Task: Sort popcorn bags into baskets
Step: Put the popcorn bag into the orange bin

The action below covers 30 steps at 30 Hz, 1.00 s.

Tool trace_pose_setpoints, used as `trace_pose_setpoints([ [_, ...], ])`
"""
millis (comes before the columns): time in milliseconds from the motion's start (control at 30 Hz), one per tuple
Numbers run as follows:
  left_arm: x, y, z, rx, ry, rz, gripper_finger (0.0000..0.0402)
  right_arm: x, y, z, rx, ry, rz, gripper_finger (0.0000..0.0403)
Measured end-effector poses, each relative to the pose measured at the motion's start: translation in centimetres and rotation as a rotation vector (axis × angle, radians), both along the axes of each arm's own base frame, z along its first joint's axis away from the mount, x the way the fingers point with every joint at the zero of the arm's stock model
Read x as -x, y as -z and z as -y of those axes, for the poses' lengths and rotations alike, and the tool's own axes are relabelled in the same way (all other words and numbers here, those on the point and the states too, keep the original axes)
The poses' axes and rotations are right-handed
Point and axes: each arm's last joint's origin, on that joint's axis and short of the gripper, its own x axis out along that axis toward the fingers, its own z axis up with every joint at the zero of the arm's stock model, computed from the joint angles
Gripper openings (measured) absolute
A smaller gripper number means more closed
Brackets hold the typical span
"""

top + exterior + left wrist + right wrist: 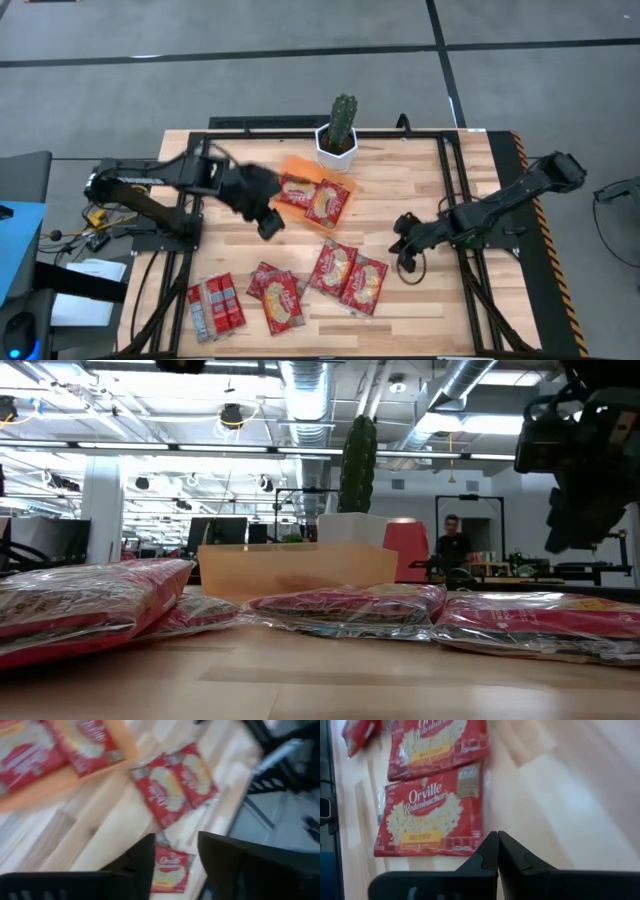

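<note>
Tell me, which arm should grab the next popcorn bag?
Probably the right. Its end effector, shut and empty, sits beside the nearest popcorn bag on the table. The left end effector hangs open by the orange tray.

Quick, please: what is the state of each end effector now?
Left end effector: open, holding nothing, beside the orange tray.
Right end effector: shut, holding nothing.
</note>
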Motion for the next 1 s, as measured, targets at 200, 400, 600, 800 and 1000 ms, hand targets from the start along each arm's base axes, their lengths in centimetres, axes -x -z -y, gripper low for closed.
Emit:
trace_pose_setpoints([
  [200,-0.3,4.0,2.9,-0.072,-0.157,-0.016,0.0194,-3.0,-0.4,-2.9,0.004,-0.022,-0.055,0.0013],
  [400,-1.4,10.2,4.9,0.005,-0.194,0.144,0.0198,-5.5,-0.5,-5.5,-0.027,0.013,-0.124,0.0021],
  [600,-0.5,15.9,4.5,0.0,-0.365,0.248,0.0199,-7.0,-1.1,-7.1,-0.029,0.071,-0.227,0.0017],
  [800,-1.8,19.5,5.7,0.053,-0.353,0.258,0.0199,-8.9,-2.7,-8.5,-0.041,0.111,-0.175,0.0016],
  [1000,-3.8,22.0,7.6,0.07,-0.341,0.187,0.0199,-11.0,-2.5,-9.8,0.016,0.152,-0.142,0.0017],
])
